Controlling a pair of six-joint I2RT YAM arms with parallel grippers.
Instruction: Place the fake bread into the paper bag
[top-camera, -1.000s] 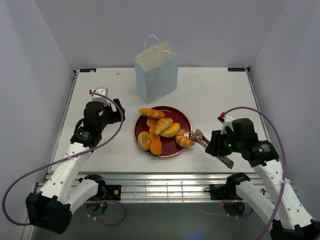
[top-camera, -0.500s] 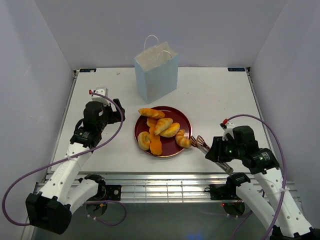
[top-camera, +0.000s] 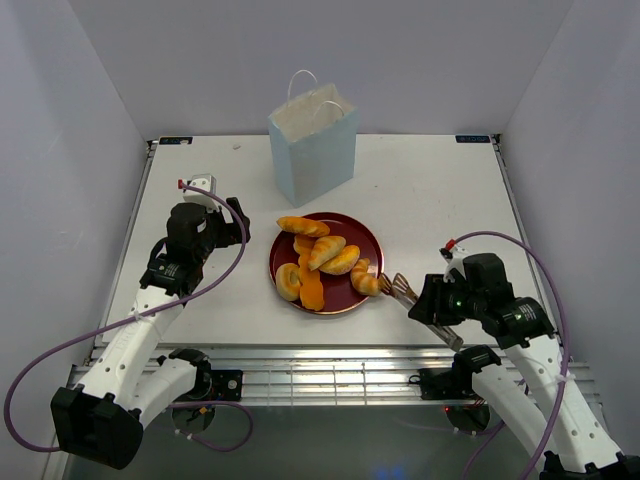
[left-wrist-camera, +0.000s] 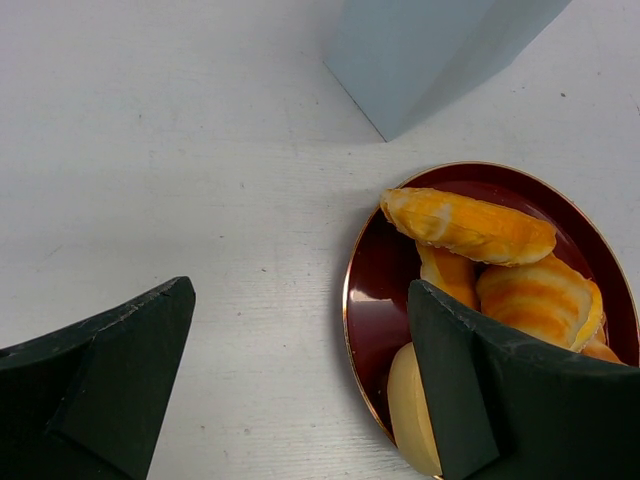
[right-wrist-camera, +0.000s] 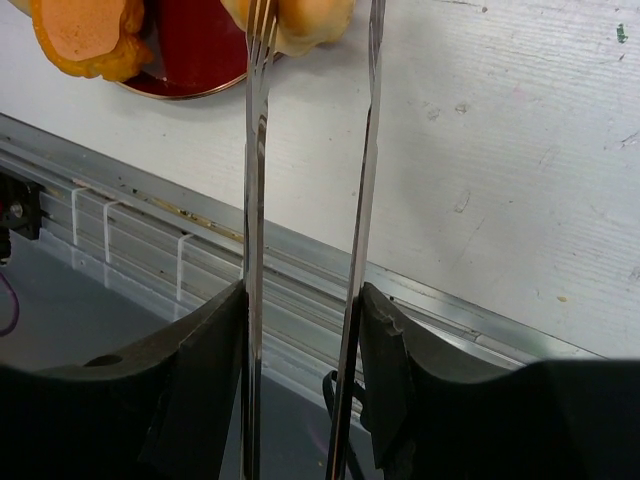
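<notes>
Several golden and orange fake breads (top-camera: 325, 250) lie on a dark red plate (top-camera: 365, 236). The pale blue paper bag (top-camera: 313, 145) stands upright behind the plate, its mouth open. My right gripper (top-camera: 432, 305) is shut on metal tongs (top-camera: 400, 290). The tong arms stand apart, and their tips reach a croissant (top-camera: 366, 280) at the plate's right rim. In the right wrist view one arm of the tongs (right-wrist-camera: 255, 200) lies over the croissant (right-wrist-camera: 300, 25) and the other passes just to its right. My left gripper (top-camera: 235, 222) is open and empty, left of the plate (left-wrist-camera: 375, 290).
The aluminium rail (right-wrist-camera: 150, 250) at the table's near edge runs under the right gripper. The bag's base (left-wrist-camera: 430, 50) shows at the top of the left wrist view. Grey walls enclose the table on three sides.
My right arm has drawn back toward the near edge with the tongs, whose tips stay at the croissant. The left arm has not moved.
</notes>
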